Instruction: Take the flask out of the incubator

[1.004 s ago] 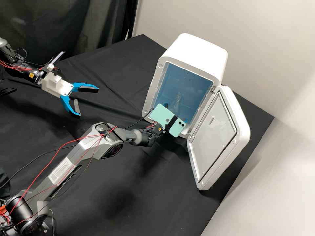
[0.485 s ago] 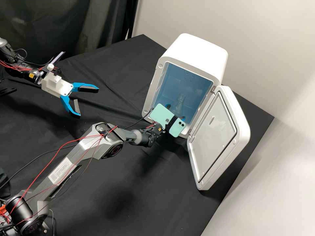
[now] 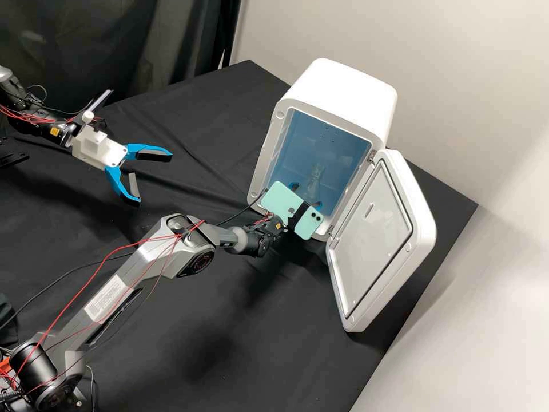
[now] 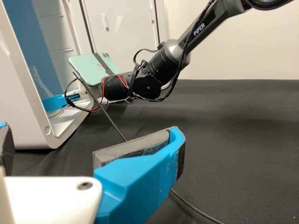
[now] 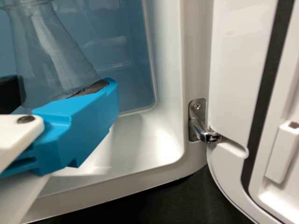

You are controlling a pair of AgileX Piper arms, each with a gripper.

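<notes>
Inside the open incubator (image 3: pixel 343 91), far right on the table, the glass flask (image 5: pixel 51 51) is pinched low on its cone by the right arm (image 3: pixel 171 257)'s jaws. It is probably light, slick and breakable, so a gentle, firm hold suits. The left arm (image 3: pixel 57 131)'s jaws hover spread.

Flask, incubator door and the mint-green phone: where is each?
flask (image 5: pixel 51 51), right wrist view, on its clear sloping wall.
incubator door (image 3: pixel 372 240), high view, on its inner panel.
phone (image 3: pixel 281 200), high view, on its green back.

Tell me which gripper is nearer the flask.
Right. The right gripper is inside the incubator, its fingers clamped on the base of the flask. The left gripper hangs open above the bench, well clear of the incubator's open front.
</notes>
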